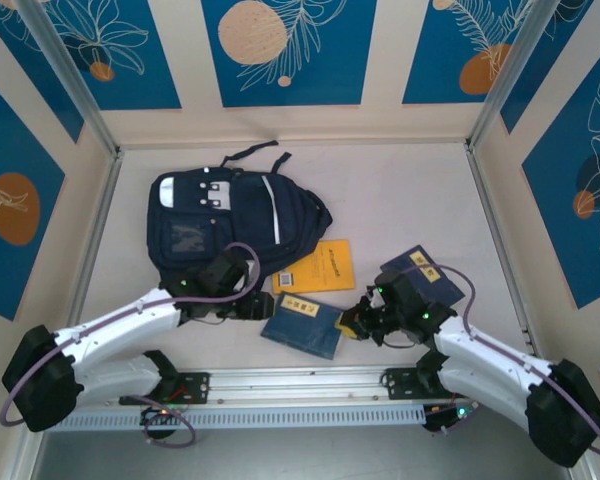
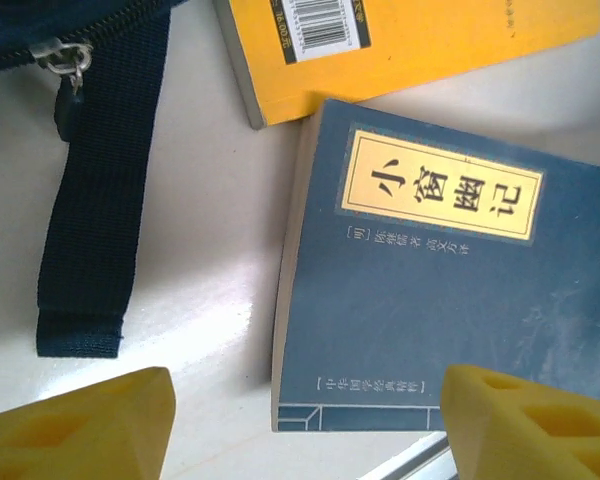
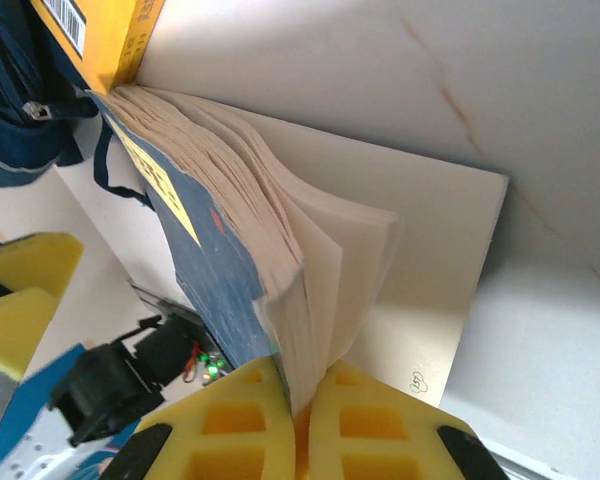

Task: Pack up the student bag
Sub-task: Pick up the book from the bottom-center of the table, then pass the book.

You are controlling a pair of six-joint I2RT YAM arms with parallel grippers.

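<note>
The student bag (image 1: 230,215) lies flat on the far left part of the bench (image 1: 410,190), front pocket up. One strap (image 2: 90,200) trails toward the near side. Just right of it, and nearer, sits a yellow book (image 1: 320,268). A blue book (image 1: 302,322) touches that book's near edge. A second blue book (image 1: 427,272) lies further right, partly under the right arm.

The right gripper (image 3: 300,385) is clamped on the blue book's right edge. It pinches only some of the pages, so the cover and the other leaves fan apart and that side tips up off the bench. A book lying flat offers little to grab but a thin edge, which likely explains this hold.

The left gripper (image 2: 308,400) hovers low over the book's left side with its fingers apart, straddling the short edge. It seems placed to take a firmer hold on that side, which sits closest to the bag.

A pinch on loose pages could slip or crease them. Whether the bag's main zip is open cannot be told.
</note>
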